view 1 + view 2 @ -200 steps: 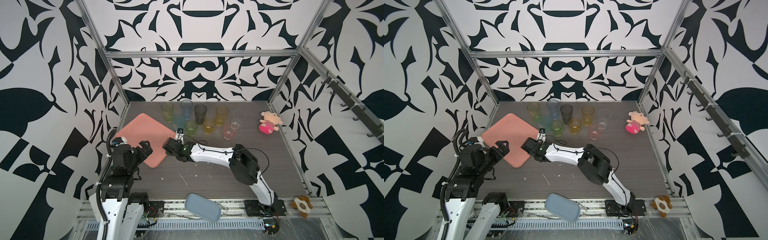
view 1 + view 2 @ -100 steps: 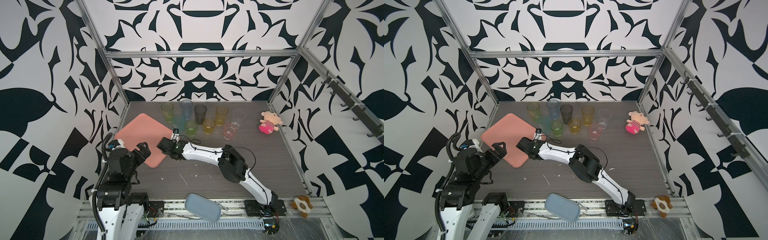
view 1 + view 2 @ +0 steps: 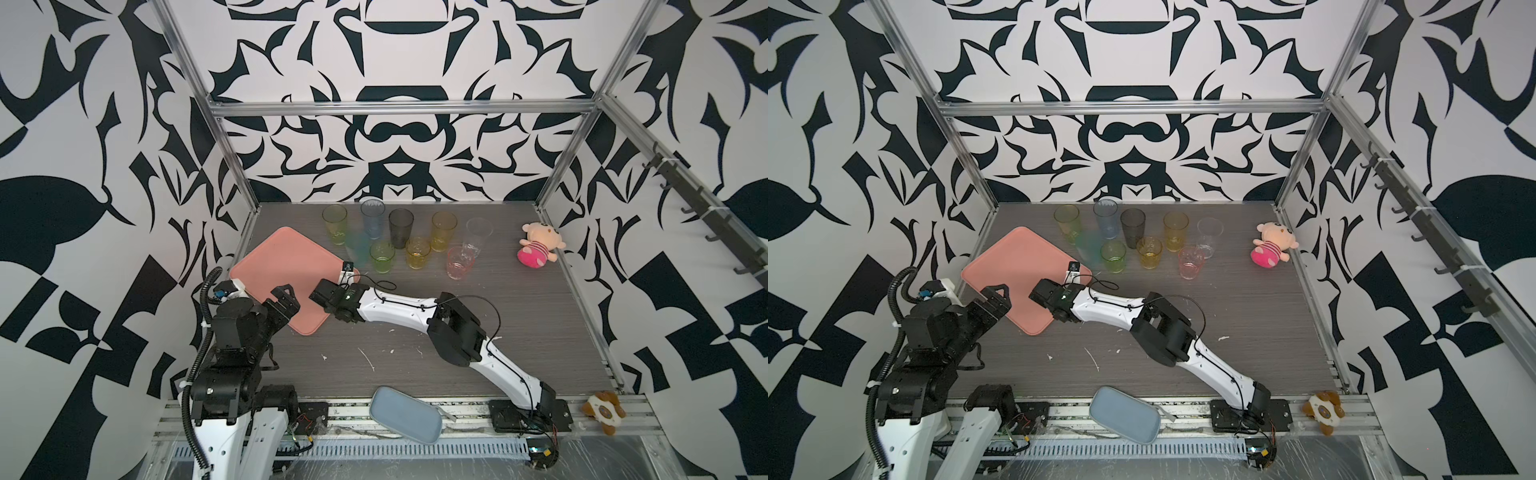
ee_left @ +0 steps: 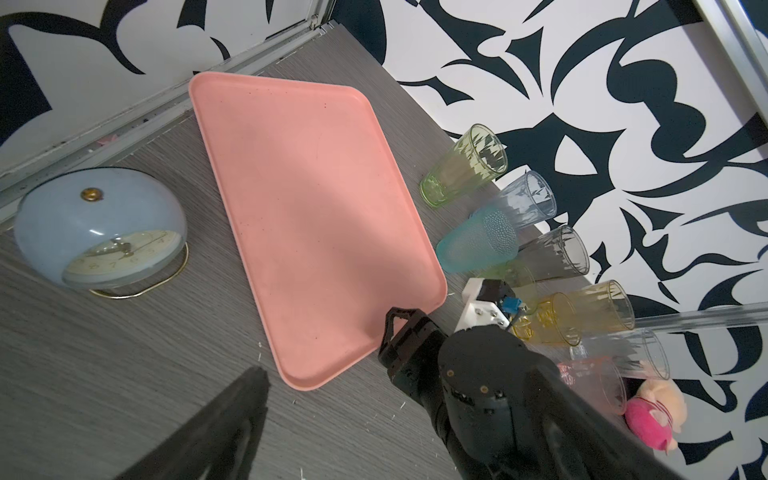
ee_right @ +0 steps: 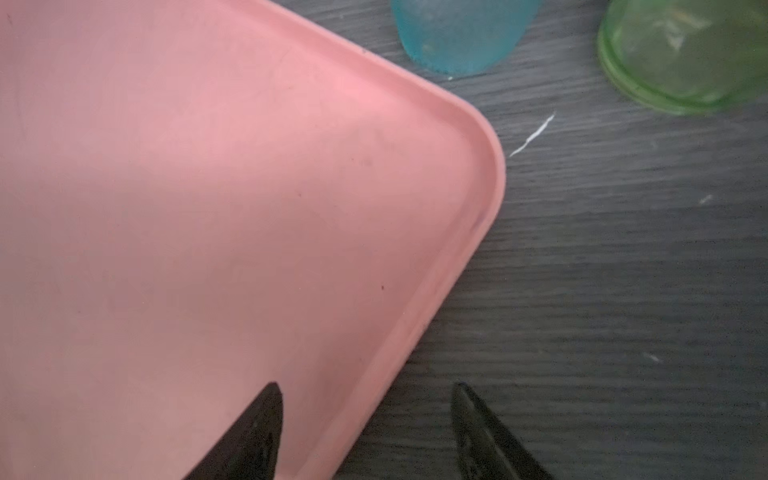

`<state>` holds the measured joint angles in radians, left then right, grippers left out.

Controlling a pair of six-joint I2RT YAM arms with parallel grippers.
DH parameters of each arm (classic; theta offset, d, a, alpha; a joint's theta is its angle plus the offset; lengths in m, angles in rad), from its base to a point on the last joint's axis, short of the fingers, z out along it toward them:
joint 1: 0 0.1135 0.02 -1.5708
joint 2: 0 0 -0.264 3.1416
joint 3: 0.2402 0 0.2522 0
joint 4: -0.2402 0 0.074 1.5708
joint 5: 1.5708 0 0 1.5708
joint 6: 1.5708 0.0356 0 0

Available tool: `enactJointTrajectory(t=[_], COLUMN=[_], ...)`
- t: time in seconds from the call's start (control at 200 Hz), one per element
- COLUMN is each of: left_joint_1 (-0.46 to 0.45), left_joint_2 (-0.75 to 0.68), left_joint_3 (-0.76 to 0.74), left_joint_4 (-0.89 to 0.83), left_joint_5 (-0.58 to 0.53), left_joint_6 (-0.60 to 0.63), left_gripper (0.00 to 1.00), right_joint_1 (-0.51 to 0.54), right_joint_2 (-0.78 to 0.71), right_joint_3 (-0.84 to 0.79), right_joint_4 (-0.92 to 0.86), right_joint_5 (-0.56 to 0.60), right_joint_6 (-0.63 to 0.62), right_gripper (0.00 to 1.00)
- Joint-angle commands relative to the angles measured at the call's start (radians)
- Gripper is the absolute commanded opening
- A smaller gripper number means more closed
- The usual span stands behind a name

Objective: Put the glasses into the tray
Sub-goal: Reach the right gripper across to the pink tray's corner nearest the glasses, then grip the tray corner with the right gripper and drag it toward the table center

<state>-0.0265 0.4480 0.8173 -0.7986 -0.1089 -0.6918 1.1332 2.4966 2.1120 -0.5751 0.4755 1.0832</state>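
The salmon-pink tray lies flat at the left of the table with nothing in it. Several tinted glasses stand upright in two rows behind and right of it, from the yellow-green glass to the clear glass; the teal glass is nearest the tray. My right gripper reaches across, low over the tray's near right edge. Its jaws are apart and straddle the rim, one finger over the tray and one over the table. My left gripper hangs wide open and empty by the tray's front corner.
A blue alarm clock stands left of the tray by the wall. A pink plush doll lies at the back right. A pale blue-grey dish and a small plush toy rest on the front rail.
My right arm has stretched further left, bringing its gripper over the tray's edge, and its jaws have narrowed. The left arm has drawn back slightly towards the front left.
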Motion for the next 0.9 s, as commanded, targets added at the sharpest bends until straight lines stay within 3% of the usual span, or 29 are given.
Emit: enactJointTrajectory(t=[0.0,0.21,0.515,0.895], left_joint_1=[-0.001,0.000,-0.001,0.000], left_joint_2=[-0.015,-0.026,-0.035,-0.039], left_joint_3=[0.015,0.005,-0.001,0.000], left_joint_4=[-0.044,-0.045,-0.045,-0.043], left_joint_5=[-0.008,-0.008,-0.008,-0.015], left_joint_6=[-0.008,-0.011,-0.013,-0.008], left_gripper=[0.99,0.99,0.99,0.99], right_joint_1=[0.005,0.005,0.004,0.004], right_joint_2=[-0.002,-0.001,-0.031,-0.228], right_joint_3=[0.031,0.007,-0.072,-0.328], right_joint_4=[-0.027,-0.040,-0.049,-0.027], right_joint_5=[0.009,-0.014,-0.012,0.030], right_joint_6=[0.009,0.027,0.020,0.011], right_gripper=[0.56,0.48,0.45,0.33])
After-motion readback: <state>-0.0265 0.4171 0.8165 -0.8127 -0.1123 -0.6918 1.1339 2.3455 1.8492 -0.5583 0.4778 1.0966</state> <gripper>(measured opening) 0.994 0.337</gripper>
